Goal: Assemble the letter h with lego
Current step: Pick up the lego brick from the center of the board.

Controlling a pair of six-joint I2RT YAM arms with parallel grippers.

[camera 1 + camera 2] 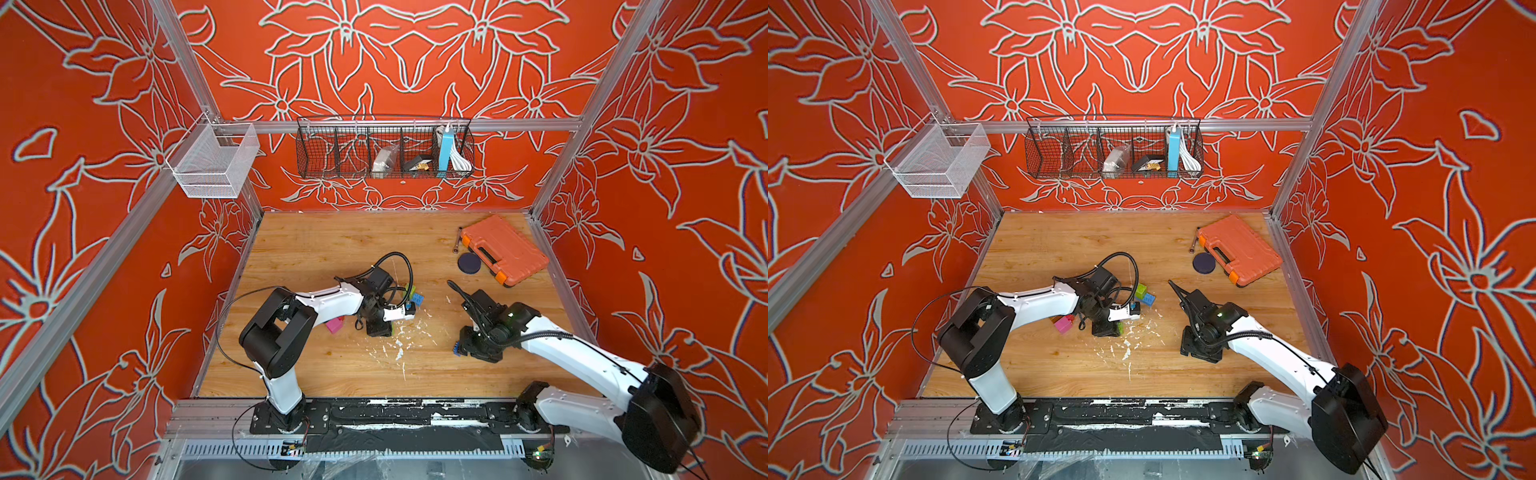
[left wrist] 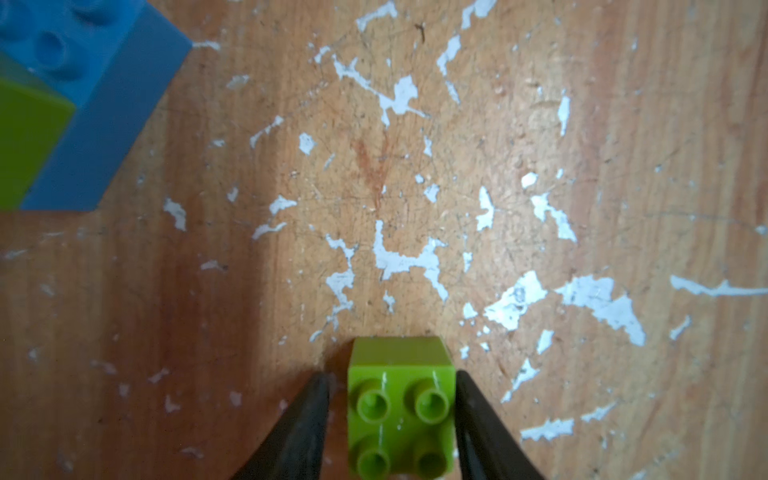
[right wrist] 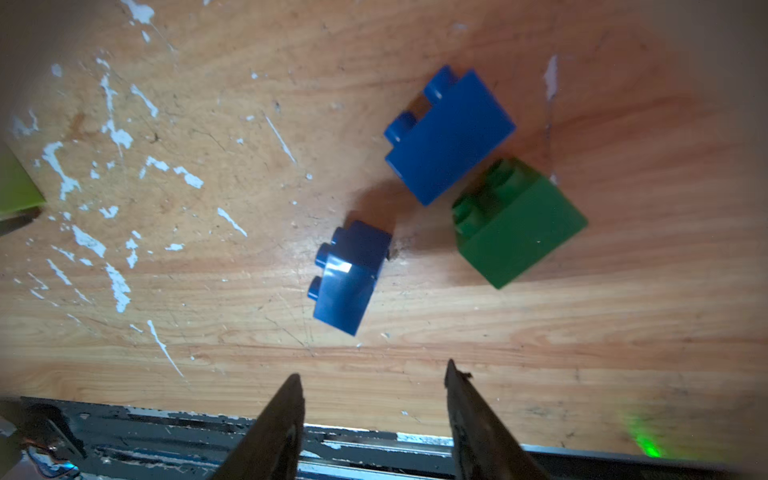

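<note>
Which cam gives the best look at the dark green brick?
Right wrist: the dark green brick lies in full view, studs visible, beside a blue brick. Neither top view shows it; the right arm likely covers it. Left wrist doesn't show it.

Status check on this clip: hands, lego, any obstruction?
Left hand open, straddling lime brick, gap on one side. Right hand open, empty; small blue brick just ahead, path clear. No h in view yet.

Top views bright and sharp; wrist views soft-edged.
</note>
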